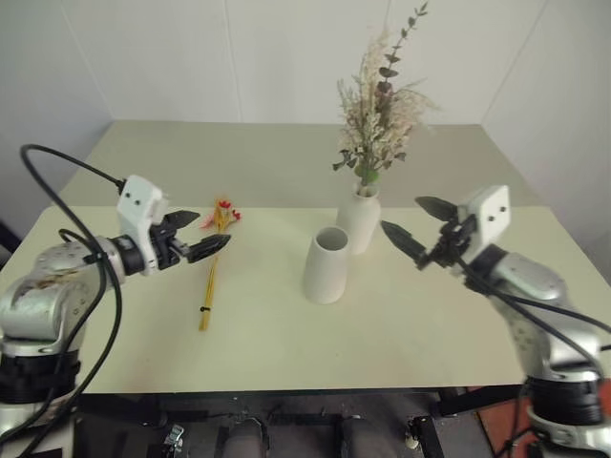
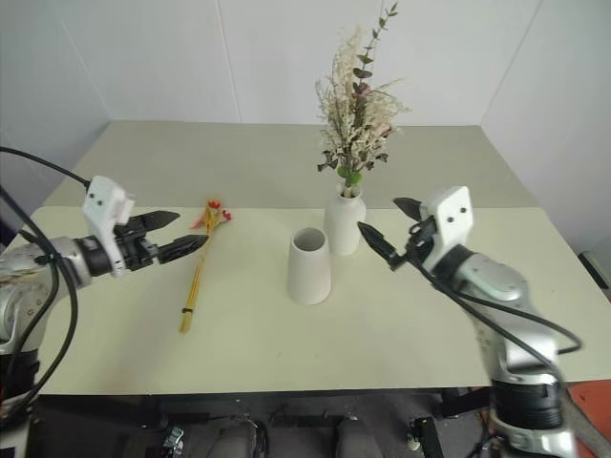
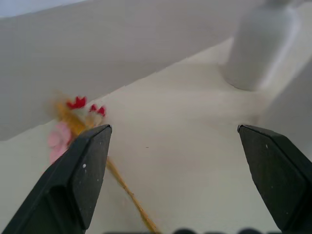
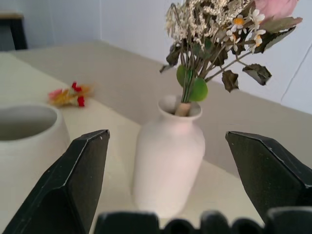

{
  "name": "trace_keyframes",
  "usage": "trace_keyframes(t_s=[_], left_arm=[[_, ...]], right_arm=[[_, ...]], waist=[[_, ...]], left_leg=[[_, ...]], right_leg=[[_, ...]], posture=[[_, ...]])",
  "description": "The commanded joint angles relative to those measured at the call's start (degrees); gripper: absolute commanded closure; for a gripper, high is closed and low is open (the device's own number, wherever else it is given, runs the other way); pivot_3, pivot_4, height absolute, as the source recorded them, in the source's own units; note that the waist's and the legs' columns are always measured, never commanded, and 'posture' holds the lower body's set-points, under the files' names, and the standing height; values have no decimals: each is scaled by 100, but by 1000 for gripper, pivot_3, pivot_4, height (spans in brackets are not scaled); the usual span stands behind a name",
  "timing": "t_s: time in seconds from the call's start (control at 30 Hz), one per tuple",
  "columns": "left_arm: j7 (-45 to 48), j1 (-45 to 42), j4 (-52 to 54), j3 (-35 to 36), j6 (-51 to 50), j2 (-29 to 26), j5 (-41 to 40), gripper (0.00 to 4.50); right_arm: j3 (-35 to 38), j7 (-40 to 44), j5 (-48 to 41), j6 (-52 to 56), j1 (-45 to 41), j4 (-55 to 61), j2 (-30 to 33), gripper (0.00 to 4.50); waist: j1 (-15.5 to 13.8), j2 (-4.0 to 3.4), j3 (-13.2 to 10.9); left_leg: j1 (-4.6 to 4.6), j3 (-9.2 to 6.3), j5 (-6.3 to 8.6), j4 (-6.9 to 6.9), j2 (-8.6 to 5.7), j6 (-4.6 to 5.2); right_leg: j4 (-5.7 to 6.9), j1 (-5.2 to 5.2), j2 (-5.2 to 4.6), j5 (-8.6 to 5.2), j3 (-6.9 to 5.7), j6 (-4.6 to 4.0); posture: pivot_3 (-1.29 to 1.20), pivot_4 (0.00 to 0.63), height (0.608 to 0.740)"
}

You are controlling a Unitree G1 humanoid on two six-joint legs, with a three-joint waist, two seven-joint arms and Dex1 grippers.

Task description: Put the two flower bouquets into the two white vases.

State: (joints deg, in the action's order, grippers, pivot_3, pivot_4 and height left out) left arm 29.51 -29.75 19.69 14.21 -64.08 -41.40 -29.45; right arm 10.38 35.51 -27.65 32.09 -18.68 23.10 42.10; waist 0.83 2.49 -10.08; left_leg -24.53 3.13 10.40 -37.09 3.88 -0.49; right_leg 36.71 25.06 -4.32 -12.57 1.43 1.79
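Bushy bouquet (image 1: 380,105) of beige grasses and green leaves stands upright in the narrow-necked white vase (image 1: 361,219) at frame centre, empty wide-mouthed vase (image 1: 326,265) just beside it, slim yellow-stalked red-blossomed bunch (image 1: 212,267) lying flat centre-left on the counter (image 1: 410,324), left gripper (image 1: 202,234) and right gripper (image 1: 412,221) both with jaws spread, holding nothing.

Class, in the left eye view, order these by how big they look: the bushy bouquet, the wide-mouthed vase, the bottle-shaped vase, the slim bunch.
1. bushy bouquet
2. wide-mouthed vase and bottle-shaped vase: similar, and the first stands nearer, so unranked
3. slim bunch: long but thin
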Motion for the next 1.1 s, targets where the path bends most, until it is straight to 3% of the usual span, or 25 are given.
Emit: trace_keyframes(t_s=[0.03, 0.1, 0.23, 0.4, 0.57, 0.7, 1.07, 1.1], left_arm=[[-1244, -816, 529, 73, -2008, 341, 392, 0], [-1544, -1168, 299, -12, -2669, 538, 448, 0], [-2299, -1338, -430, -381, -2842, 868, 402, 0], [-2943, -1419, -1132, -580, -2842, 1340, 411, 0], [-2896, -1859, -1994, -800, -2842, 1483, 554, 0], [-2601, -2220, -2651, -1110, -2837, 1419, 664, 872], [-2038, -2570, -3723, -1481, -2400, 1282, 1051, 4483], [-2084, -2569, -3733, -1464, -2311, 1299, 1134, 4483]], right_arm=[[385, 558, -309, 475, 105, 501, 750, 25], [471, 900, -459, 670, 144, 513, 1186, 25], [479, 1363, -766, 1185, 25, 482, 1865, 25], [439, 1480, -1028, 1508, -173, 508, 2082, 25], [491, 1334, -1123, 1704, -163, 690, 2021, 25], [625, 1249, -1151, 1821, -79, 787, 2029, 0], [988, 949, -1159, 1991, 358, 1006, 1931, 0], [1002, 925, -1149, 1984, 388, 1009, 1925, 0]], waist=[[-13, 6, 2], [-7, 7, 2], [37, 7, 2], [9, 14, -2], [-20, 15, -3], [-21, 15, -3], [-19, 15, -3], [-19, 15, -3]], left_leg=[[9, -1, 0, 1, -1, 0], [30, -5, 1, 4, -4, 0], [64, -5, 2, 18, -6, 0], [74, -9, 2, 22, -7, 0], [48, -10, 2, 20, -15, 0], [43, -12, 2, 19, -19, 0], [40, -14, 2, 19, -19, 0], [40, -14, 2, 19, -19, 0]], right_leg=[[-2, -5, 1, -4, 0, 6], [-5, -27, 3, -9, 0, 13], [-22, -56, 3, -10, 6, 12], [-49, -78, 2, -6, 4, 8], [-62, -66, -4, 6, 1, 1], [-66, -66, -7, 20, -2, -17], [-67, -64, -9, 20, -5, -14], [-66, -64, -9, 20, -5, -14]], posture=[[0, 150, 740], [0, 150, 740], [0, 150, 740], [0, 150, 740], [0, 150, 740], [0, 150, 740], [0, 150, 740], [0, 150, 740]])
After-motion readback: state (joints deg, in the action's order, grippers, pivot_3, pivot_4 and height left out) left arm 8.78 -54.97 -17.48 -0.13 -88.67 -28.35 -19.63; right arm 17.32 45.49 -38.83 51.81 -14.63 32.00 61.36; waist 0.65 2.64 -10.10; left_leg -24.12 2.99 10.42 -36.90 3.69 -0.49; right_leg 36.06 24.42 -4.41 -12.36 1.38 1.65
